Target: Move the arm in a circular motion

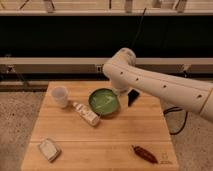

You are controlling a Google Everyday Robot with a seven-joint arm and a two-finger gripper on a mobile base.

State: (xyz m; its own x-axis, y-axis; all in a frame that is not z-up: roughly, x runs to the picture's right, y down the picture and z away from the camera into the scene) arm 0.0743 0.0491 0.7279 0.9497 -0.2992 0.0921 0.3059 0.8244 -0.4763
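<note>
Reaching in from the right edge of the camera view, the large glossy white robot arm of thick rounded segments (150,82) bends at a raised elbow and turns down over the far side of the pale wooden table (100,145). Its gripper (121,91) hangs at the low end, by the right rim of the round green bowl (104,101) and beside a small dark flat object (133,96). How wide it stands, and whether it has hold of anything, cannot be told.

The task asks only for a circle in the air, so the tabletop items look like bystanders. They are a white cup (60,96), a white-and-brown packet (86,113) lying slantwise, a pale boxy block (49,149) and a reddish-brown pod (145,154). The high elbow likely keeps the arm's bulk above them. The low tip by the bowl's rim seems the likeliest point of contact in a sweep.
</note>
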